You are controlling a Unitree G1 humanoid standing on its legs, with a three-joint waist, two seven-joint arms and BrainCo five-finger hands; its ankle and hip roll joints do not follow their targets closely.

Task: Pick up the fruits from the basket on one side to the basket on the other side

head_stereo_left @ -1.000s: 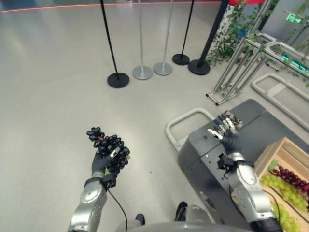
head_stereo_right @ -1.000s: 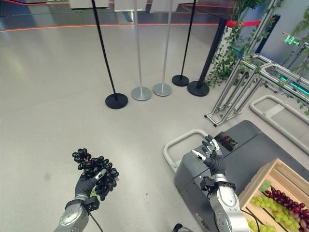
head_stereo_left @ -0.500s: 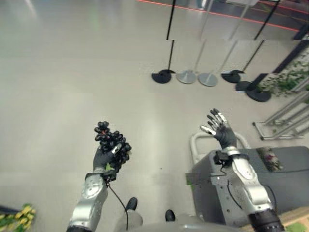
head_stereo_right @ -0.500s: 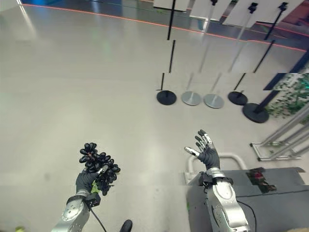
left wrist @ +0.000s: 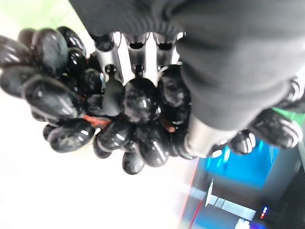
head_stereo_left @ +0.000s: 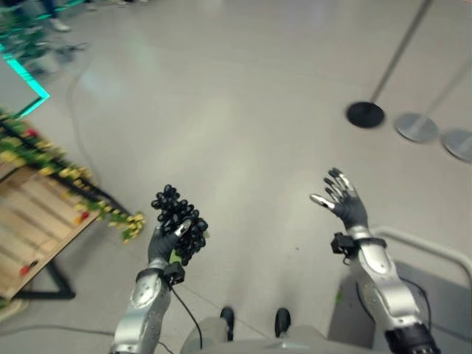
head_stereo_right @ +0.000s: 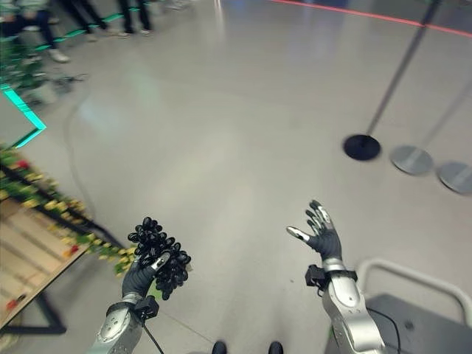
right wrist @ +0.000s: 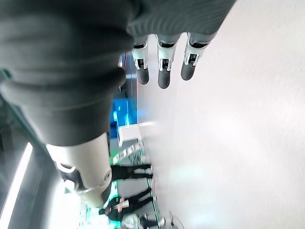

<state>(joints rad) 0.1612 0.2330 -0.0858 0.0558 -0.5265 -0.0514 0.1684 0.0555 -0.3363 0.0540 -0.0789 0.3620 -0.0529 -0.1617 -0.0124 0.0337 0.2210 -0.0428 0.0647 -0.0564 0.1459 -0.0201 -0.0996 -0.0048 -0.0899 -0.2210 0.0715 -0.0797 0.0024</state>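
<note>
We are mid-carry: our left hand (head_stereo_left: 164,244) has its fingers curled round the black grape bunch (head_stereo_left: 179,223), held over the floor. Our right hand (head_stereo_left: 345,207) is spread, empty. Next we judge: reach the wooden crate (head_stereo_left: 29,225) at nine o'clock and release.

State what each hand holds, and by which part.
The left hand grips a bunch of black grapes from beneath, fingers curled around its lower half. The right hand is open, holding nothing.
</note>
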